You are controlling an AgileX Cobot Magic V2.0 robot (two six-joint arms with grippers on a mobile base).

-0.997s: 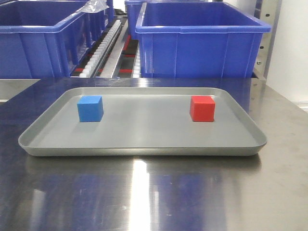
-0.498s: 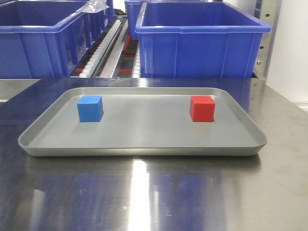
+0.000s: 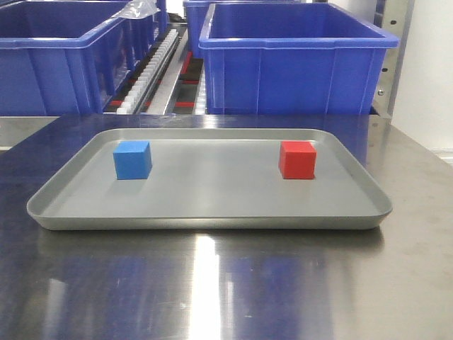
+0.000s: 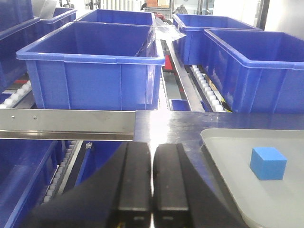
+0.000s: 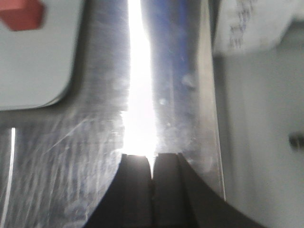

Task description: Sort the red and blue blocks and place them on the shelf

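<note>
Two wrist views show left tool (image 4: 152,152), right tool (image 5: 152,160) pressed together — front view frames blue block (image 3: 133,159), red block (image 3: 297,159).

A tray (image 3: 212,221) sits on the surface (image 3: 212,283) across the middle of the front view. On the tray, one block (image 3: 133,159) lies centre left and the other block (image 3: 297,160) centre right, well apart. Behind the surface, on the shelf (image 3: 172,81), a bin (image 3: 56,67) fills the upper left of the frame and another bin (image 3: 297,67) the upper right, roller tracks (image 3: 150,67) between them.
</note>
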